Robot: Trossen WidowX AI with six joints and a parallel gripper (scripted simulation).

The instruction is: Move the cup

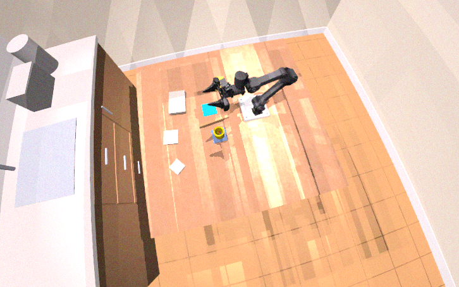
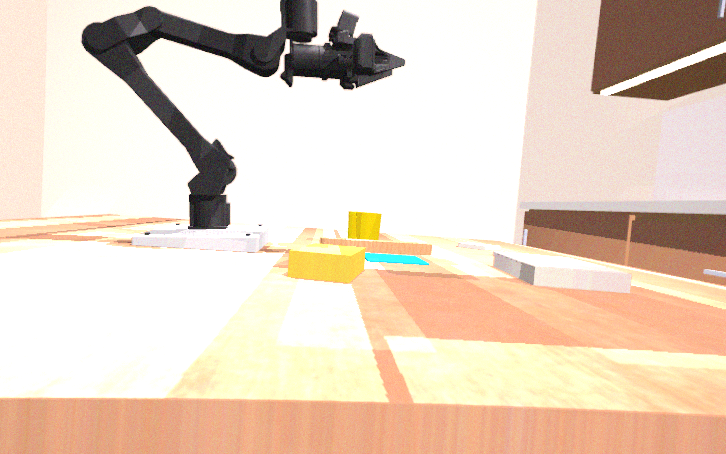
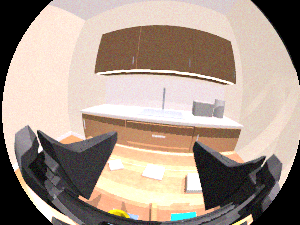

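Observation:
The yellow cup (image 1: 219, 136) (image 2: 364, 226) (image 3: 118, 214) stands upright on the blue pad (image 1: 220, 140) (image 3: 133, 217). Small reddish marbles (image 1: 219, 132) show inside it in the top view. The other pad, cyan (image 1: 208, 110) (image 2: 399, 259) (image 3: 183, 217), has nothing on it. My gripper (image 1: 206, 98) (image 2: 398, 66) (image 3: 155, 138) is open and empty, fingers spread wide. It is level, high above the table, and points toward the counter. The cup is well below it, off to the left in the wrist view.
A low wooden bar (image 1: 213, 122) (image 2: 377, 246) lies between the two pads. A yellow block (image 2: 323, 263) (image 1: 219, 78) lies beyond the cyan pad, partly behind the arm in the top view. A white box (image 1: 177, 102) (image 2: 571, 273) and two white squares (image 1: 171, 136) (image 1: 177, 166) lie nearer the counter.

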